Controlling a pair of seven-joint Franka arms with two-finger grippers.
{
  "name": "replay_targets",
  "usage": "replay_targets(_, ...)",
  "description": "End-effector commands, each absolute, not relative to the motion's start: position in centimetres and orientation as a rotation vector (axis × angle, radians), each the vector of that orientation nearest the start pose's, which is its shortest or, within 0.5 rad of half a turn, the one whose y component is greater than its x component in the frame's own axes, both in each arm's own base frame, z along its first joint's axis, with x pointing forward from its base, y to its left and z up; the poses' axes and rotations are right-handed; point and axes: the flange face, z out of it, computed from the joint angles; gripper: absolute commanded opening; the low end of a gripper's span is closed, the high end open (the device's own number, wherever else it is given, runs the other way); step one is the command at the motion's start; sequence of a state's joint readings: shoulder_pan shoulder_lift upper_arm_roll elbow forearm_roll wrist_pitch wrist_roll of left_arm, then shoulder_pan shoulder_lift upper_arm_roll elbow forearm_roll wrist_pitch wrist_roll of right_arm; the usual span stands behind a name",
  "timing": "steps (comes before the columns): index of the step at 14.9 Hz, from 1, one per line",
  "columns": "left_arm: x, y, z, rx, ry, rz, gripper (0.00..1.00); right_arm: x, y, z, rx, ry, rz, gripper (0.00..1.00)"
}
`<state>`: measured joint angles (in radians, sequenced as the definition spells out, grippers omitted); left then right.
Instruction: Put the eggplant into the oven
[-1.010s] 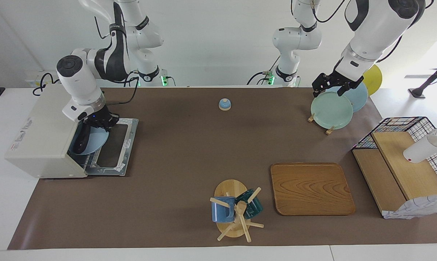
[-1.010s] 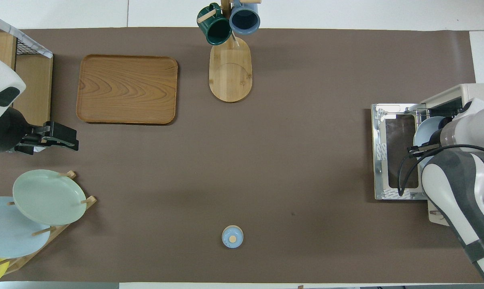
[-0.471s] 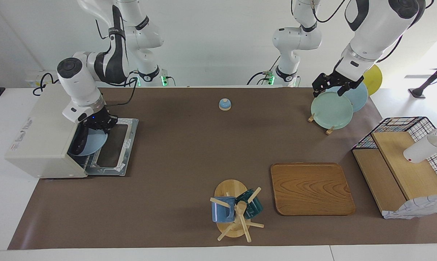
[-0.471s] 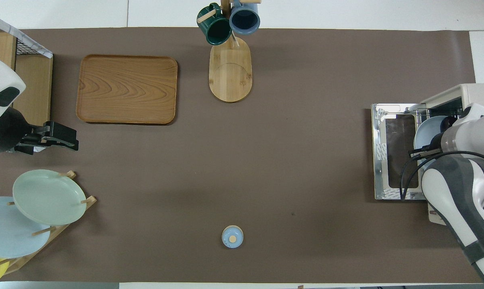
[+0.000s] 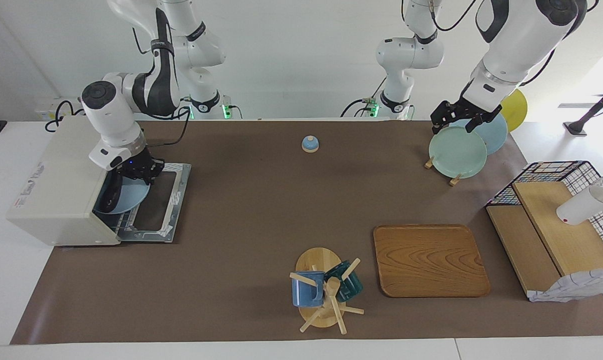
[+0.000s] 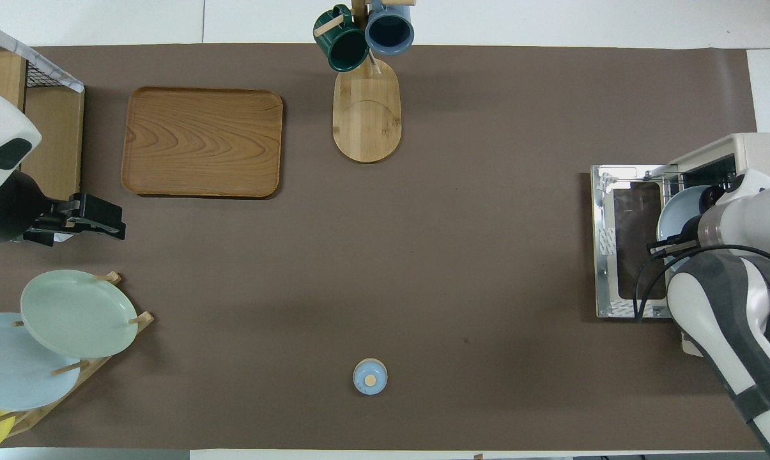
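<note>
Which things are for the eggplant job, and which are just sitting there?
For the job: eggplant, blue plate, oven, right gripper at oven's mouth.
Just sitting: wooden tray, mug rack, bell, plate rack, left gripper waiting over it.

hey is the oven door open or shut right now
Open. The oven has its glass door dropped flat onto the table, and a blue plate shows inside on the rack.

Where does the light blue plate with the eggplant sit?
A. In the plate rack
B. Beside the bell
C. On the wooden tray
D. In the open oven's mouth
D: the light blue plate carrying the eggplant rests inside the oven, whose door is dropped open, just under the right claw.
</note>
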<state>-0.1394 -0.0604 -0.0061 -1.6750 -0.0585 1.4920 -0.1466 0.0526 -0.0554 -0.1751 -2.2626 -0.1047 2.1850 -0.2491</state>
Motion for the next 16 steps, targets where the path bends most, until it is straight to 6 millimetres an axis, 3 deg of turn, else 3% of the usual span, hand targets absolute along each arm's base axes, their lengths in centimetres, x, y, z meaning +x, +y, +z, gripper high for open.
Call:
replay_targets(1,51.8,-8.0,60.8,-3.156,0.012,0.213,1.00,50.0,-7.0,38.4,-3.203,-0.342,0.050,0.37)
replay_targets(5,51.8,-8.0,60.8,-3.156,0.012,0.213,1.00,51.3,-6.5,40.5,-3.192,-0.354,0.104,0.37)
replay_targets(7,51.8,-8.0,60.8,-3.157,0.012,0.211,1.00,52.9,-3.6,42.1,-3.192,-0.387,0.111,0.36)
replay_targets(8,51.8,-7.9,60.8,-3.156,0.010,0.213,1.00,53.3,-2.4,42.2,-3.201,-0.352,0.086,0.27)
replay_targets(9,51.8,-7.9,60.8,-3.156,0.010,0.213,1.00,53.6,-0.2,42.0,-3.213,-0.277,0.040,0.09)
replay_targets(10,51.8,-7.9,60.8,-3.156,0.010,0.213,1.00,53.6,2.0,41.6,-3.217,-0.212,0.002,0.00)
replay_targets(12,51.8,-8.0,60.8,-3.156,0.010,0.213,1.00,53.9,5.7,38.4,-3.228,-0.137,0.000,0.00)
replay_targets(13,51.8,-8.0,60.8,-3.156,0.012,0.213,1.00,53.8,6.5,36.9,-3.226,-0.135,-0.024,0.00)
replay_targets(14,51.8,-8.0,60.8,-3.156,0.012,0.213,1.00,53.6,6.6,35.6,-3.227,-0.150,-0.032,0.00)
replay_targets(16,51.8,-7.9,60.8,-3.156,0.010,0.213,1.00,53.5,5.0,34.0,-3.232,-0.114,-0.001,0.00)
